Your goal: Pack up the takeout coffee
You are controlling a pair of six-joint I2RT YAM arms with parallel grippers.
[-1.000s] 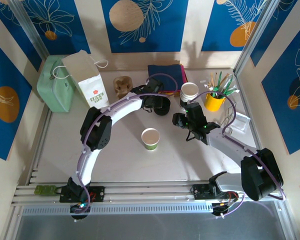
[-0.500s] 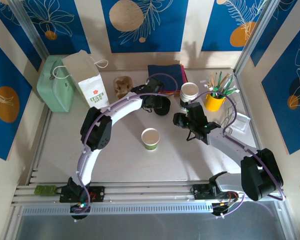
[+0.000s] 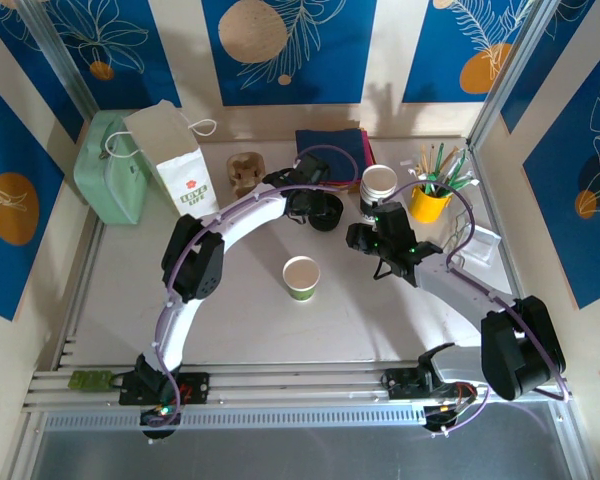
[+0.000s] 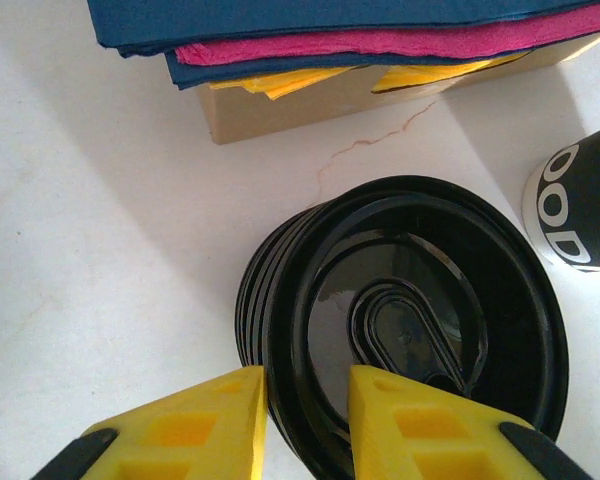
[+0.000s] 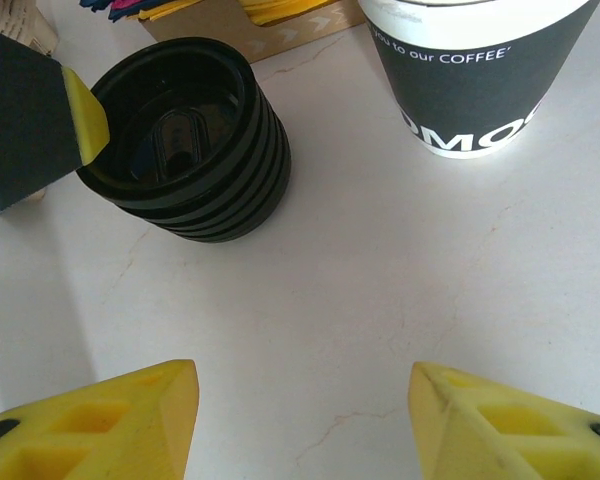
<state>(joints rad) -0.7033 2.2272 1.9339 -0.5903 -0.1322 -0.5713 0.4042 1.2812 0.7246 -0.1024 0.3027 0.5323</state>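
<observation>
At the centre of the table the green cup stands lidless. At its one o'clock the left jaws stand part open around the top black lid at its rim, which wants a slow, straight lift so it peels alone off the lid stack, while the right jaws hang released at two o'clock. Legible: "LOVE LIFE" on the paper bag at ten o'clock, "to our COFFEE" on the coffee cup.

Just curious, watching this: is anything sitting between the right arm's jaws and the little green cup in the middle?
Nothing visible does. From above, bare table lies between the right arm's jaws and the green paper cup. The stack of black lids and the dark printed coffee cup stand farther back, off that line.
</observation>
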